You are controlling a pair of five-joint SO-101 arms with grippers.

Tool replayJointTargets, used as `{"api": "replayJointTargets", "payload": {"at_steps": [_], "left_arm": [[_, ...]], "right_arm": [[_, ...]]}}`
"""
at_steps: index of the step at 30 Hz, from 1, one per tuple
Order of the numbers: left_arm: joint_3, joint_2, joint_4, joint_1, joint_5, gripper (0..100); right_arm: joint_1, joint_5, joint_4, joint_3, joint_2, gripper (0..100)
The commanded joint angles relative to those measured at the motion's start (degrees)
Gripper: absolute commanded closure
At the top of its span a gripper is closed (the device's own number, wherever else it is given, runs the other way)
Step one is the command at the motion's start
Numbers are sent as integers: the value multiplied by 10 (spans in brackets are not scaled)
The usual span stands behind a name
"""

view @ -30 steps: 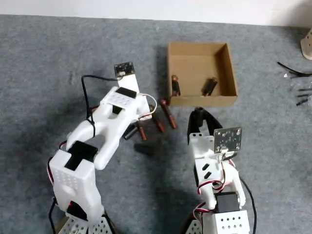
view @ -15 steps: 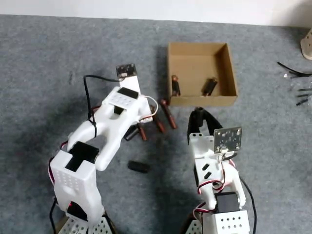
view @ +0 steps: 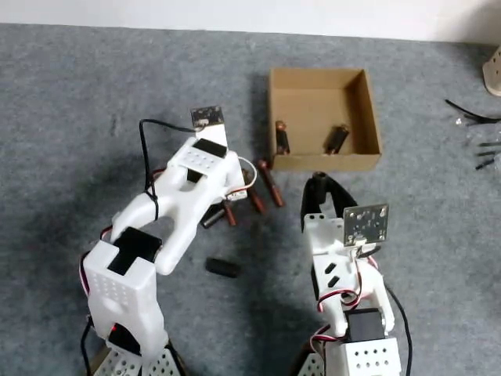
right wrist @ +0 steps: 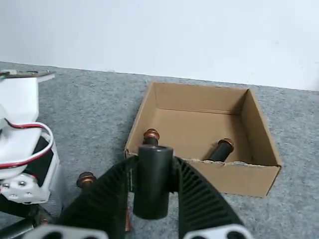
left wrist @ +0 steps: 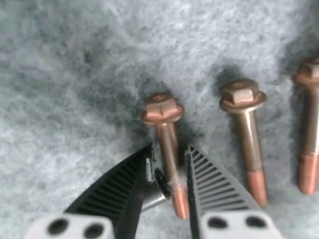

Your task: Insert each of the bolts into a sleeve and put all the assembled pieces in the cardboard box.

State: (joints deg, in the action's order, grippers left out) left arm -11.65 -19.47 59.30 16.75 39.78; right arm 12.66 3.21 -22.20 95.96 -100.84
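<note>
My left gripper [left wrist: 170,152] is low over the grey carpet, open, with its fingers straddling the shank of a copper bolt [left wrist: 166,130]. Two more bolts [left wrist: 245,122] lie alongside it. A dark sleeve [left wrist: 158,185] lies beside one finger. In the high view the left gripper [view: 227,205] partly covers this bolt cluster [view: 268,183]. Another black sleeve [view: 222,268] lies loose nearer the arm bases. My right gripper [right wrist: 153,162] is shut on an upright black sleeve [right wrist: 152,185], just in front of the cardboard box [right wrist: 227,175]. Two assembled pieces [view: 281,138] [view: 337,139] lie in the box [view: 325,162].
Black cables and small dark parts [view: 477,141] lie at the far right of the carpet. A pale object [view: 494,70] sits at the right edge. A white wall [right wrist: 159,35] runs behind the box. Open carpet lies to the left of the left arm.
A black sleeve now lies on the carpet in front of the left arm, where none showed a second ago. The left arm has edged slightly right. The right arm has kept still.
</note>
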Motion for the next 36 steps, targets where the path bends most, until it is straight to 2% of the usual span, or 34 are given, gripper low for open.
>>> {"api": "replayJointTargets", "payload": {"at_steps": [1, 4, 6, 10, 15, 19, 26, 29, 36], "left_arm": [[15, 2, 8, 11, 1, 898], [16, 2, 9, 10, 0, 995], [17, 3, 9, 10, -4, 985], [17, 10, 8, 15, -83, 996], [14, 56, 7, 15, -112, 996], [-49, 125, -11, 15, -154, 996], [-282, 359, -188, 15, -171, 996], [-368, 486, -226, 15, -207, 996], [-533, 757, -297, 15, -236, 996]], "right_arm": [[-6, 8, 18, 58, -12, 994], [-6, 8, 18, 58, -12, 994], [-6, 8, 18, 58, -12, 994], [-5, 8, 18, 58, -12, 994], [-2, 8, 19, 63, -15, 994], [28, 7, 19, 63, -15, 994], [51, 8, 18, 63, -15, 994], [56, 5, 18, 63, -15, 994], [108, 8, 16, 63, -13, 994]]}}
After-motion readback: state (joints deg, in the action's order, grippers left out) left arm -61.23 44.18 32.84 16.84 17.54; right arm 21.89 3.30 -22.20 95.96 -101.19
